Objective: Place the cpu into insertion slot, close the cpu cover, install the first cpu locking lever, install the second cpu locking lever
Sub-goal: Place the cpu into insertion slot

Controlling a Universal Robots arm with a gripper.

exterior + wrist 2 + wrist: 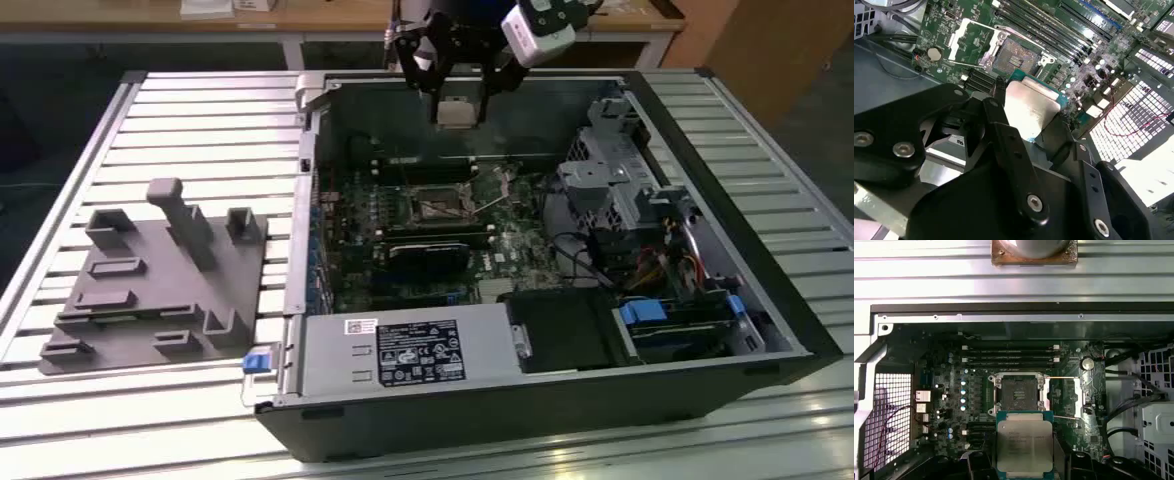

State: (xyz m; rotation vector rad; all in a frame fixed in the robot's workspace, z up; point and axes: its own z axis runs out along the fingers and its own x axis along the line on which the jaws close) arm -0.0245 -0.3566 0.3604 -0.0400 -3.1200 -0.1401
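Observation:
My gripper [455, 98] is shut on the cpu [455, 111], a flat square chip with a pale silvery top, and holds it above the back of the open computer case. In both wrist views the cpu [1025, 446] [1031, 107] hangs clear of the board, between black fingers [999, 95]. The insertion slot [1016, 392] [1014, 57] [434, 205] lies bare and dark on the green motherboard, a short way off from the chip. The cpu cover [1066, 396] [963, 39] is swung open beside the slot. Two thin metal levers [1063, 417] stand released along the cover's edges.
The black case [561, 400] lies on its side on a slatted metal table [200, 110]. Drive cages [607, 190] and cables [654, 265] crowd the exterior view's right. A grey fixture block [147, 285] sits on the exterior view's left. Memory slots [1009, 357] run beside the socket.

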